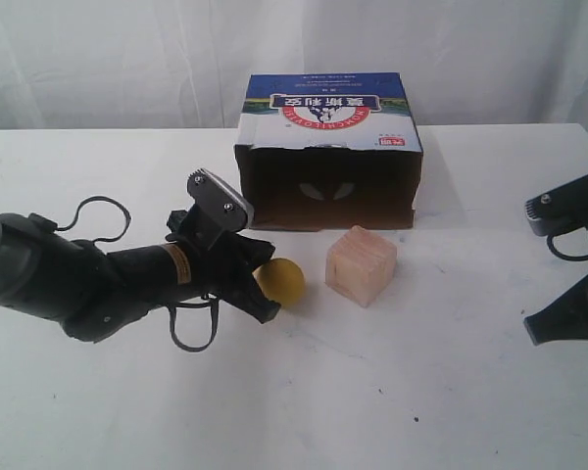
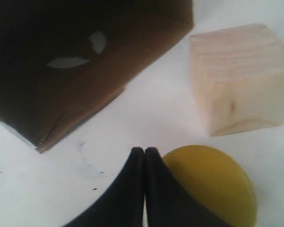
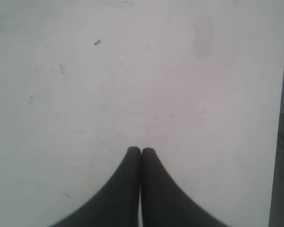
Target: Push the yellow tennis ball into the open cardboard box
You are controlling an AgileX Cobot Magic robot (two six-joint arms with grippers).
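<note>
Left claw [image 2: 144,151] is shut tight with nothing in it, tips pressed together and right up against the side of the ball [image 1: 280,281]. The ball sits on the table [image 1: 392,401] out in front of the box [image 1: 274,191], short of the dark opening, with the cube [image 1: 361,264] just beside it on the other side. Looks like the push is only starting. I reckon the claw is too far round the ball's side, so a shove from there could send it into the cube. It should get behind the ball and sweep toward the opening. Right claw [image 3: 141,152] is shut too, parked over bare table well away.
</note>
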